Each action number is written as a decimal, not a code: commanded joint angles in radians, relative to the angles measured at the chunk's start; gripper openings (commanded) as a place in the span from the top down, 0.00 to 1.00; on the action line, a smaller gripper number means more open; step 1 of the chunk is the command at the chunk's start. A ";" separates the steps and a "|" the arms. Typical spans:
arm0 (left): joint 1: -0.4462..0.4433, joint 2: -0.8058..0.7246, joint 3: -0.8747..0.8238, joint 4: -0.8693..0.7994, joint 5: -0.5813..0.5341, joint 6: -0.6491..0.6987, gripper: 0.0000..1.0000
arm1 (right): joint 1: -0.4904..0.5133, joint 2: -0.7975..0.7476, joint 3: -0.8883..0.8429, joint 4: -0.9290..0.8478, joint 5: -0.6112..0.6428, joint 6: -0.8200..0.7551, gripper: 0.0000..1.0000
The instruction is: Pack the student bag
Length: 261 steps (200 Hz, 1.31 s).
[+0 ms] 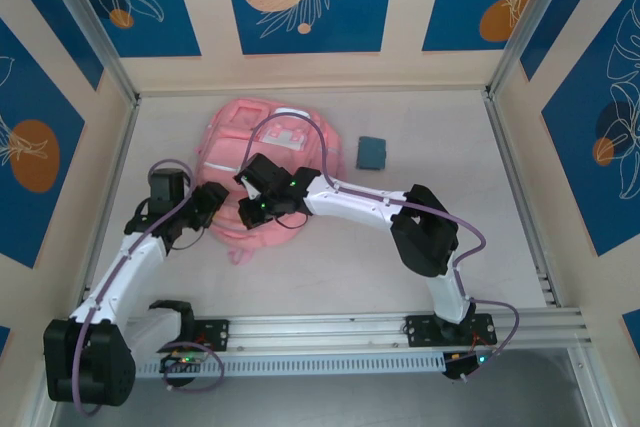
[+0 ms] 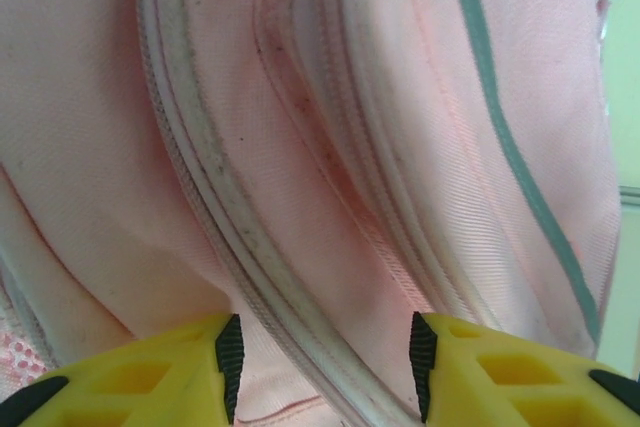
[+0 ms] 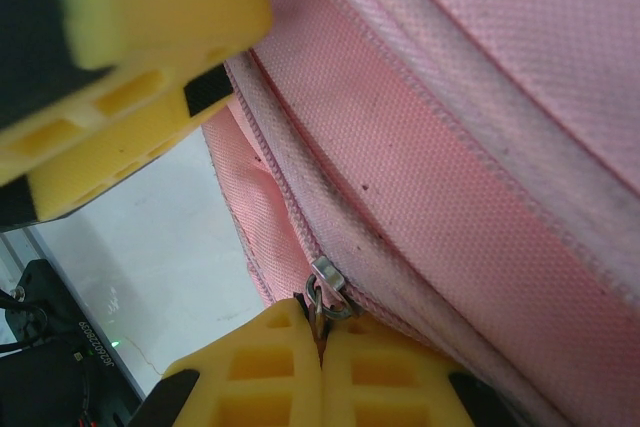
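Since the student bag [image 1: 235, 142] is soft, light cloth that sags and bunches (it lies flat on the desk [image 1: 330, 267], towards the back), its zip is probably the surest handle. At its left edge the left jaws stand part open astride a pale zip seam [image 2: 215, 207], and whether they press it is unclear. The right jaws are closed tight on the metal zip pull [image 3: 326, 292]. Both arms hide the bag's lower front. A small blue case [image 1: 372, 152] lies apart to its right.

Bare table [image 1: 440, 162] around student bag [image 1: 235, 142], blue case [image 1: 373, 153] at right
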 commanded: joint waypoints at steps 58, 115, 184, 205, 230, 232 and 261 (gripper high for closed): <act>0.008 0.058 -0.020 0.069 -0.012 0.002 0.78 | 0.023 -0.103 -0.062 -0.027 0.056 -0.021 1.00; 0.011 0.043 -0.014 0.033 -0.079 0.058 0.95 | 0.018 -0.209 -0.205 -0.126 0.311 -0.024 1.00; 0.010 -0.014 0.018 -0.056 -0.103 0.118 1.00 | -0.084 -0.248 -0.282 -0.177 0.492 -0.050 1.00; 0.010 -0.031 0.034 -0.107 -0.124 0.161 1.00 | -0.137 -0.237 -0.279 -0.161 0.479 -0.072 1.00; 0.011 -0.048 0.041 -0.157 -0.128 0.205 1.00 | -0.205 -0.224 -0.271 -0.134 0.443 -0.101 1.00; 0.012 -0.049 0.041 -0.160 -0.127 0.208 1.00 | -0.210 -0.221 -0.270 -0.131 0.440 -0.104 1.00; 0.012 -0.060 0.045 -0.210 -0.110 0.253 1.00 | -0.286 -0.196 -0.240 -0.104 0.382 -0.133 1.00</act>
